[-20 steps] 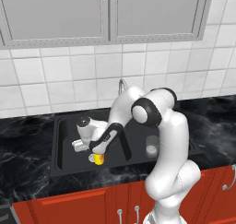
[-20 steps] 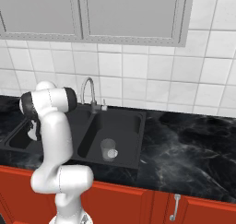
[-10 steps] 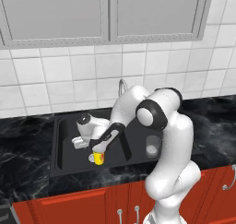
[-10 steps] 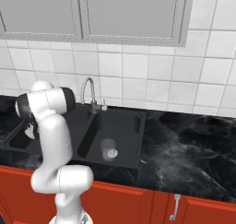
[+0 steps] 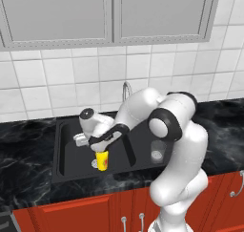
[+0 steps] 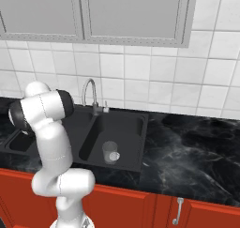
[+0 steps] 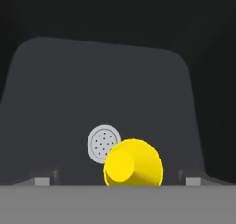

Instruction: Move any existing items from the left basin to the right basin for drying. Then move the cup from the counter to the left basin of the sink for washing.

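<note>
Step two underway: sink (image 5: 71, 174) left basin (image 5: 69, 152) holds the gripper (image 5: 98, 149) with the yellow cup (image 5: 102, 160) upright on the floor beside the drain (image 7: 103, 144); glass tumbler (image 6: 110, 152) already in right basin (image 6: 129, 128). Finger grip: open. Next: lift away.

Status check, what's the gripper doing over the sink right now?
Gripper over left basin, open. Small yellow tapered cup just below it, beside the drain. Clear glass tumbler in right basin. Nothing obstructing.
</note>
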Controlling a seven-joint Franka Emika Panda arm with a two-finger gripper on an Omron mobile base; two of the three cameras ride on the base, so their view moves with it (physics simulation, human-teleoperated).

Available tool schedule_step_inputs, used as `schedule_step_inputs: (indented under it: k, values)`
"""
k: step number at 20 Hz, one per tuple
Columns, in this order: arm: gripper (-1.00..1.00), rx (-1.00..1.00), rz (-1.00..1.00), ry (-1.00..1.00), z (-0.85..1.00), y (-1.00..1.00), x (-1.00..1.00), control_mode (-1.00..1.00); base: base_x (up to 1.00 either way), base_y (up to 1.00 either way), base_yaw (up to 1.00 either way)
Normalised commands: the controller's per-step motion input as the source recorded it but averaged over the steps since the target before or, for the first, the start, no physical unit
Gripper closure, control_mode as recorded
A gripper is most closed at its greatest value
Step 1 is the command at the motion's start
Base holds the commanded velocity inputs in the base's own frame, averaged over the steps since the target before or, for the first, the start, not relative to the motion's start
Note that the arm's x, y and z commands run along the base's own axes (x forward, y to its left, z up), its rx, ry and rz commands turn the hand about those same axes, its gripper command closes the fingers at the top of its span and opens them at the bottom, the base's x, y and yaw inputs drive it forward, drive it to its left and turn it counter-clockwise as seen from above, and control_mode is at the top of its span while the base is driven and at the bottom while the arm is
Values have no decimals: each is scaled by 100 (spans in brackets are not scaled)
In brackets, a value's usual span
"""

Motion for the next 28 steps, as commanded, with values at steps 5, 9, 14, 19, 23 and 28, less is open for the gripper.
schedule_step_inputs:
  k: [5, 9, 14, 19, 23, 28]
  values:
    - [-100, 0, 0, 0, 53, 6, 0, -100, 0, 0, 0]
    - [-100, 0, 0, 0, 52, 12, -2, -100, 0, 0, 0]
    - [-100, 0, 0, 0, 51, 18, -8, -100, 0, 0, 0]
    - [-100, 0, 0, 2, 46, 22, -13, -100, 0, 0, 0]
    - [-100, 0, 0, 2, 41, 25, -25, -100, 0, 0, 0]
    - [-100, -1, 0, 3, 36, 29, -33, -100, 0, 0, 0]
